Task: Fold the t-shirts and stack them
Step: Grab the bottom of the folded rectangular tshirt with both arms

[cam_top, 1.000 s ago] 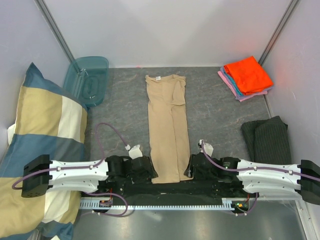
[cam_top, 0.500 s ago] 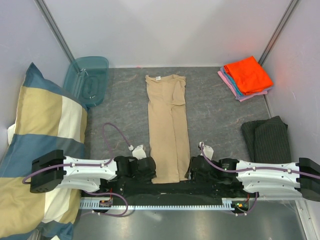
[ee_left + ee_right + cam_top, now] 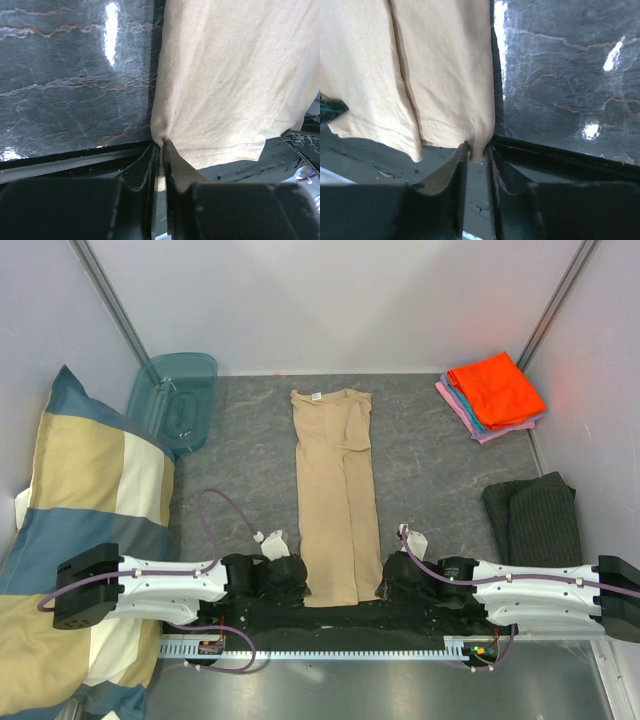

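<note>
Your tan t-shirt (image 3: 335, 500) lies flat down the middle of the dark marbled table (image 3: 240, 480). It is folded lengthwise into one long narrow strip, collar at the far end and hem at the near edge between the two arms. The cloth is smooth, with a sleeve tucked in near the collar and a long crease running down the strip.

From above you see where each arm sits. The left gripper (image 3: 300, 585) is at the hem's left corner and the right gripper (image 3: 385, 585) is at its right corner, but the black wrists hide the fingers there. Only that view shows the finished pile in the far right corner: an orange t-shirt (image 3: 497, 388) on top, with a blue t-shirt (image 3: 466, 410) and a pink t-shirt (image 3: 492, 434) peeking out beneath.

The wrist views give you the grips. Your left gripper (image 3: 161, 147) has its jaws pressed almost together, clamped on the stitched hem corner. Your right gripper (image 3: 477, 150) has its jaws a little apart with the other corner hanging between them. You cannot tell whether they are pinching it.
</note>
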Motion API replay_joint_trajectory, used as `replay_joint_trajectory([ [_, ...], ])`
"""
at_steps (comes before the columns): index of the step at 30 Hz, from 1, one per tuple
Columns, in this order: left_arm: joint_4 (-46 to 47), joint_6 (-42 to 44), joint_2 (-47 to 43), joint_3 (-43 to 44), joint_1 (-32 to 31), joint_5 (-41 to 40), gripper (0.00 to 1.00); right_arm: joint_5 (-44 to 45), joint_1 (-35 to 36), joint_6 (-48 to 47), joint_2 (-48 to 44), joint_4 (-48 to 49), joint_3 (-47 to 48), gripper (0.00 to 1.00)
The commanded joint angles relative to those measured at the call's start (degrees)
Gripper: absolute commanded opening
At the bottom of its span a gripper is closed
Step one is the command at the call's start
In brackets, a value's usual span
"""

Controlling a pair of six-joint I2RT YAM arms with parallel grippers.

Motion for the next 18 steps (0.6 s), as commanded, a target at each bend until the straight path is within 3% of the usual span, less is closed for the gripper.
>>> replay_joint_trajectory([
  [1,-0.2,-2.6,-1.6,-1.1,-0.3,-2.0,0.07,1.4,0.4,0.6,-0.1,0.8,-0.5,0.2],
  [3,-0.6,-2.5,-2.0,-1.0,-0.2,-2.1,0.02,1.3,0.5,0.3,0.3,1.2,-0.3,0.07],
  [6,-1.6,-2.2,-2.6,-0.4,-0.2,-2.4,0.02,1.2,0.4,-0.2,0.5,1.2,0.3,0.0],
  [18,-4.2,2.7,-2.8,8.9,1.1,-11.7,0.02,9.4,0.0,-7.3,6.3,0.9,13.7,0.0],
])
